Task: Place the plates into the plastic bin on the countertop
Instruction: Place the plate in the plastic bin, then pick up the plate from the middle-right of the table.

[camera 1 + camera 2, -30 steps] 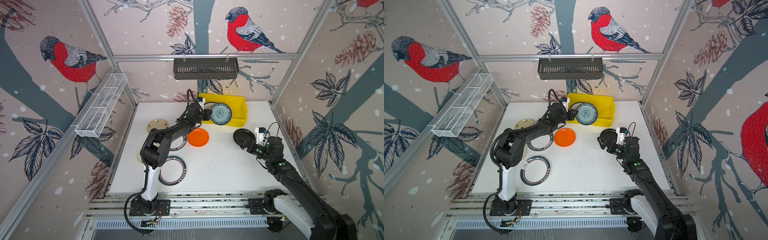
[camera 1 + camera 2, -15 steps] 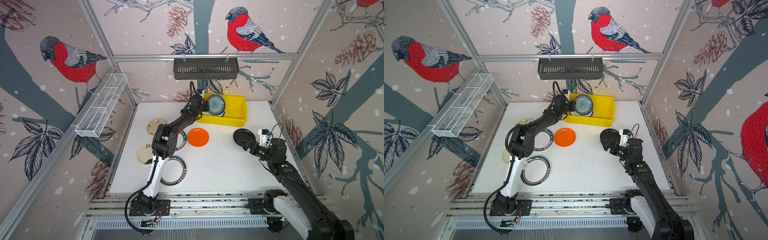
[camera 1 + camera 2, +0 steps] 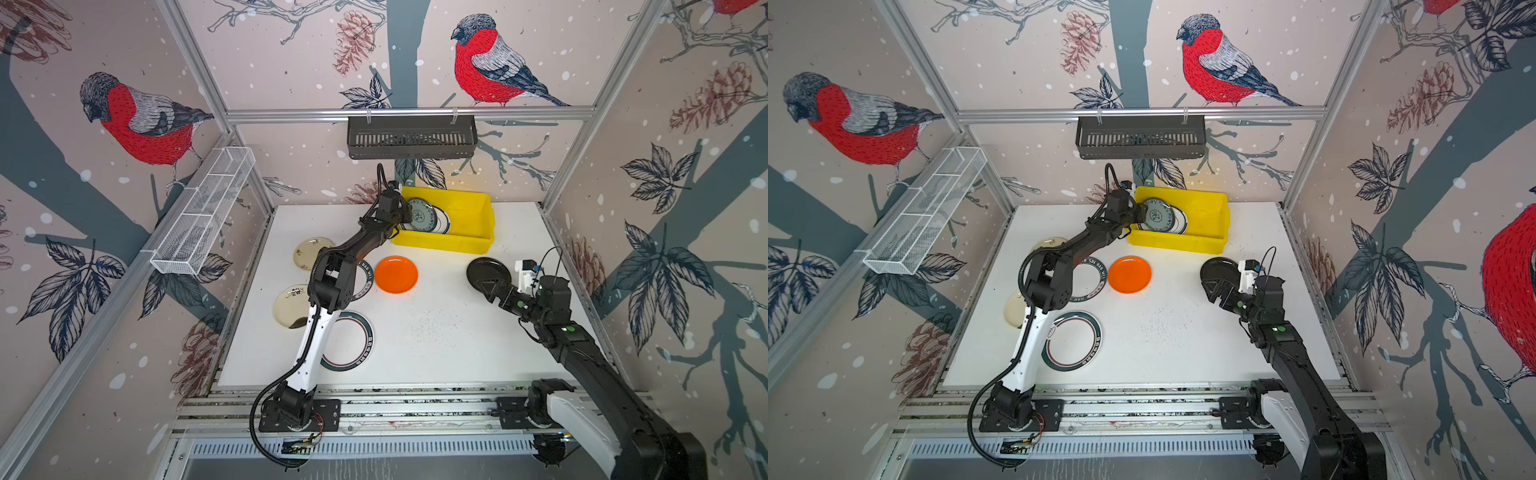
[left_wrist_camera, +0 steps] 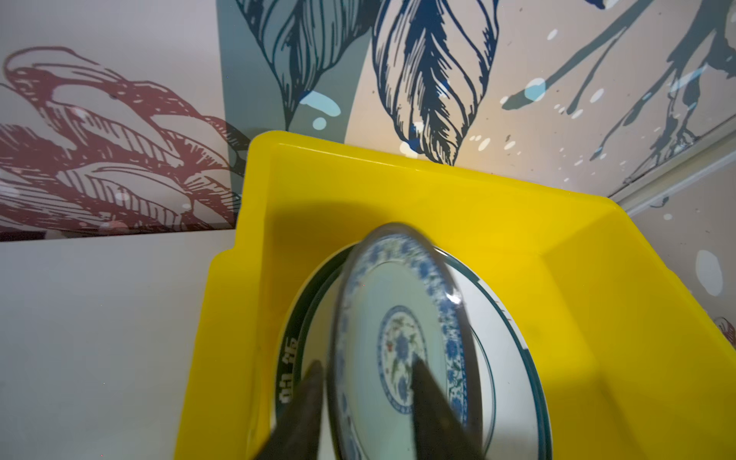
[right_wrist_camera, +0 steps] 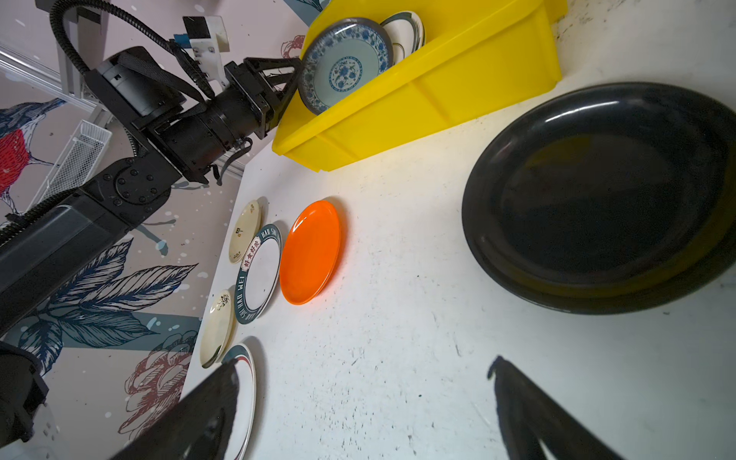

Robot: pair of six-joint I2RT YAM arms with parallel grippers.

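My left gripper (image 3: pixel 405 216) (image 4: pixel 366 364) reaches over the left end of the yellow plastic bin (image 3: pixel 465 241) (image 4: pixel 517 223). Its jaws stand open, one on each side of the tilted teal-patterned plate (image 3: pixel 422 216) (image 4: pixel 398 338), which looks blurred and leans over a white dark-rimmed plate (image 4: pixel 498 338) in the bin. My right gripper (image 3: pixel 492 289) (image 5: pixel 363 364) hangs open and empty above the countertop (image 3: pixel 436 332), beside the black plate (image 3: pixel 486 272) (image 5: pixel 605 199). An orange plate (image 3: pixel 396 274), two cream plates (image 3: pixel 312 253) (image 3: pixel 291 305) and two lettered-rim plates (image 3: pixel 363 278) (image 3: pixel 351 340) lie on the left half.
A dark slotted basket (image 3: pixel 411 137) hangs on the back rail above the bin. A white wire-mesh basket (image 3: pixel 203 216) is fixed along the left wall. Aluminium rails (image 3: pixel 415 407) run along the front edge, where both arm bases are mounted.
The left arm carried the teal-patterned plate from in front of the bin down into its left end, and its jaws have opened. The right gripper shifted slightly beside the black plate.
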